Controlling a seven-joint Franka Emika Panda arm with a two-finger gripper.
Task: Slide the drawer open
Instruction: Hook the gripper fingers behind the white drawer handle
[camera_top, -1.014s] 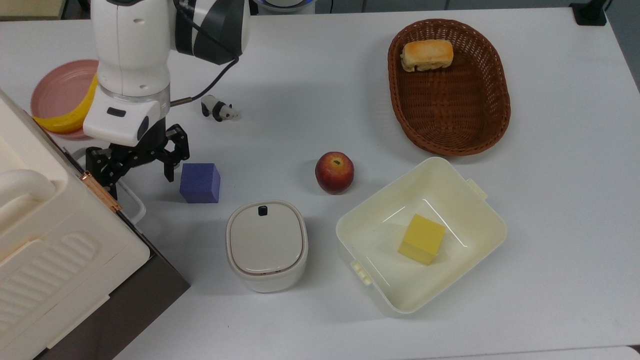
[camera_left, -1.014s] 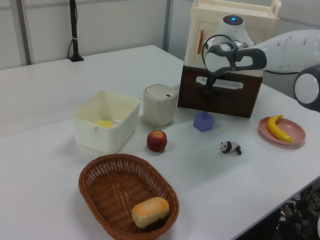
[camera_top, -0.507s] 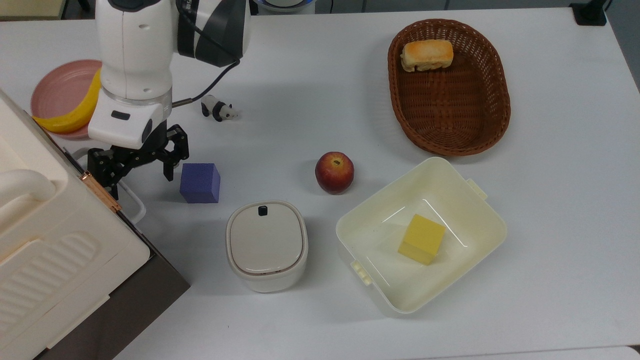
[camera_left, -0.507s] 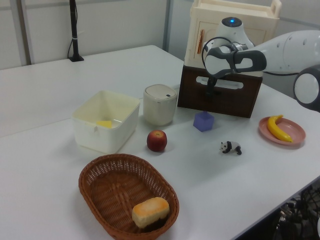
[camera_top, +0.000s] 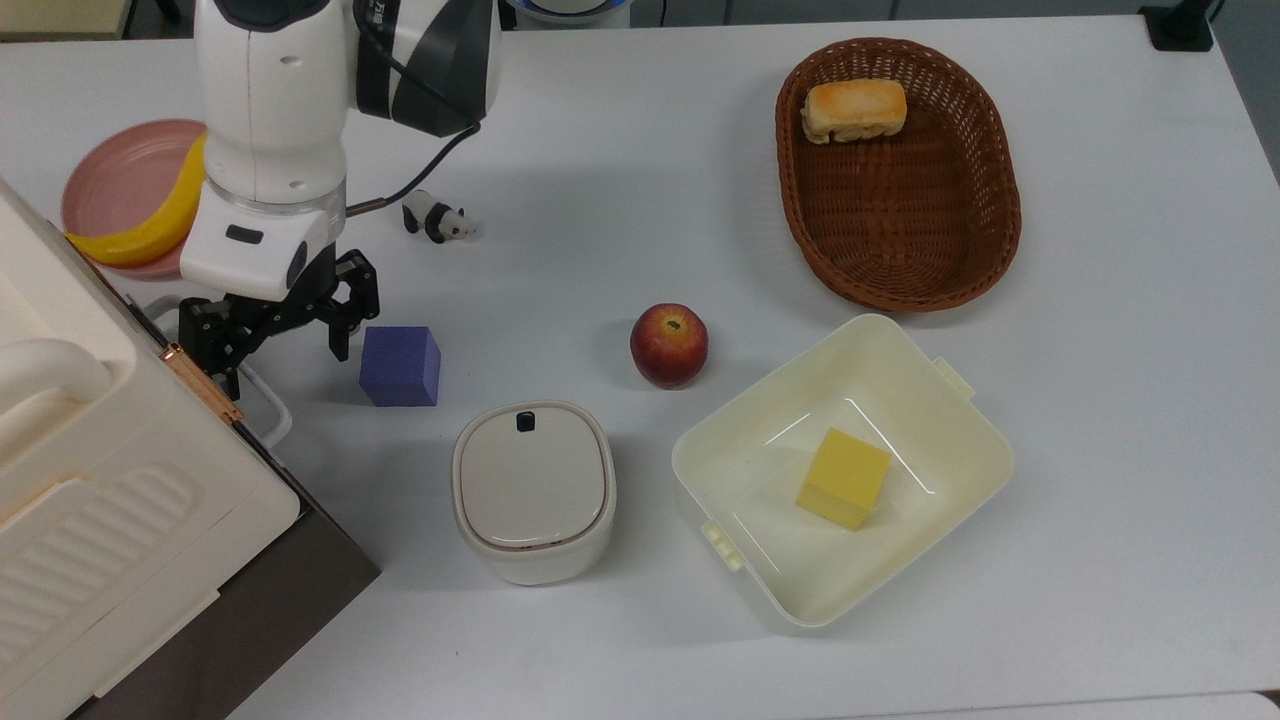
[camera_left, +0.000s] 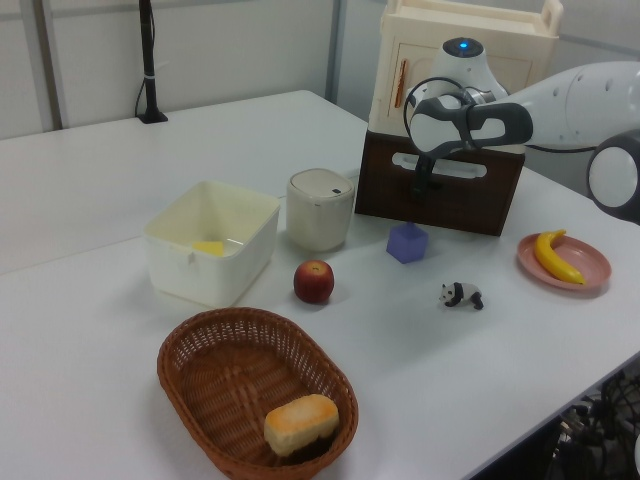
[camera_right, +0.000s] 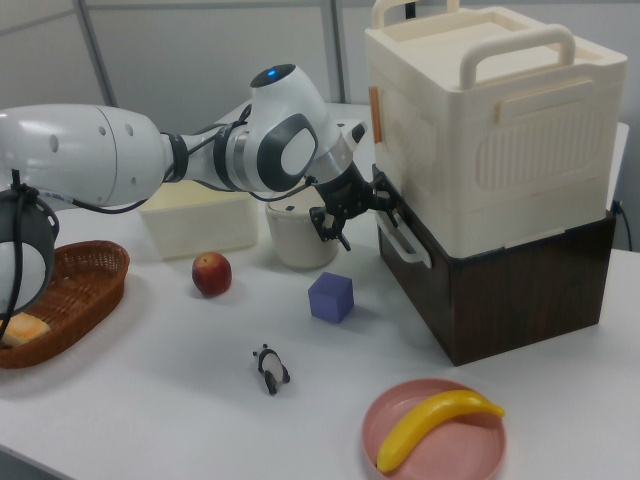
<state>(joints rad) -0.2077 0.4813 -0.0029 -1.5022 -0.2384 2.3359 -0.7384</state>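
Since the earlier frames the arm has crept slightly toward the top view's right, the gripper (camera_top: 282, 350) moving with it. Its black fingers stand apart, spread at the white loop handle (camera_right: 402, 236) on the drawer's (camera_right: 500, 285) dark brown front panel; whether they touch the handle cannot be told. In the right view the drawer sits shut beneath a cream plastic box (camera_right: 490, 120) with a ribbed side and moulded carrying handle. Just beside the gripper rests a matte purple cube (camera_top: 400, 365). Nearby stand a rounded cream lidded pot (camera_top: 532, 490) and a smooth red apple (camera_top: 668, 344); an oval woven basket (camera_top: 960, 260) lies well apart.
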